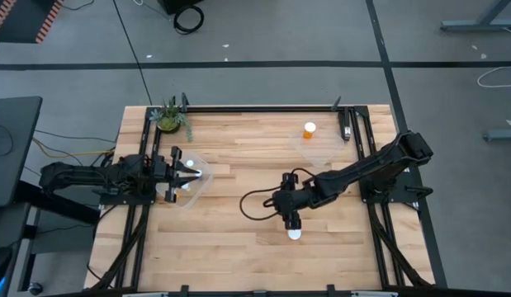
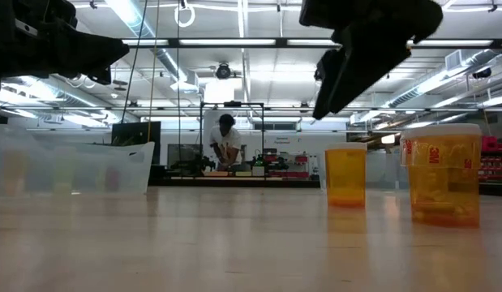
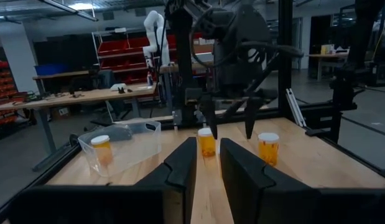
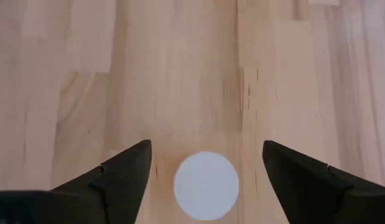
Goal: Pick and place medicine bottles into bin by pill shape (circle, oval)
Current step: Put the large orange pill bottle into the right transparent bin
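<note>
Fingers spread wide, my right gripper [image 4: 204, 171] hangs over a standing medicine bottle [image 1: 295, 235] at the table's [image 1: 238, 256] six o'clock, its white cap [image 4: 206, 185] between my tips, nothing held. A second bottle [image 1: 309, 129] stands in the clear bin [image 1: 325, 147] at one o'clock. My left gripper [image 1: 186, 174] waits at nine o'clock, narrowly parted, empty.

Amber-orange medicine bottles [image 3: 206, 142] with white caps stand on a pale, wood-grained worktop [image 1: 238, 239] framed in black. Black fingers [image 4: 117, 180] flank one round white cap [image 4: 206, 185], while a clear bin [image 3: 127, 140] holds another orange bottle [image 3: 101, 151].
</note>
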Available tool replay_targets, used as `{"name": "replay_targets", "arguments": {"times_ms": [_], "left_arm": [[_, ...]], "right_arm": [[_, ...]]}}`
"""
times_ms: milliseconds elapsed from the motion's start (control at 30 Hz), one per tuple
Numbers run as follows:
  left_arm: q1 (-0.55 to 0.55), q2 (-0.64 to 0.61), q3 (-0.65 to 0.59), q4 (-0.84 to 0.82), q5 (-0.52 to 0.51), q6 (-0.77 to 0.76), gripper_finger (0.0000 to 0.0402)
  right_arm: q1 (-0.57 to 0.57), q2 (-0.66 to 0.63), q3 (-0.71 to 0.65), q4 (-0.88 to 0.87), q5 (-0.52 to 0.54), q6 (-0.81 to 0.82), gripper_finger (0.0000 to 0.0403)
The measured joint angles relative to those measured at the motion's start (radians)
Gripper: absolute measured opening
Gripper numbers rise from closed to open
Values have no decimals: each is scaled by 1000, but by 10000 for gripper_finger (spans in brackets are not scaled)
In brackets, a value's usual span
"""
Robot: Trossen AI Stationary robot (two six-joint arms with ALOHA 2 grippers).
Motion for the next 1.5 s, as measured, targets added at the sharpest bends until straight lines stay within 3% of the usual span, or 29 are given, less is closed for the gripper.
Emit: {"name": "replay_targets", "arguments": {"times_ms": [700, 1500], "left_arm": [[0, 0, 0, 0, 0, 0, 81], [0, 0, 0, 0, 0, 0, 74]], "right_arm": [[0, 1, -126, 103, 8, 22, 324], [-10, 0, -126, 66, -20, 47, 227]]}}
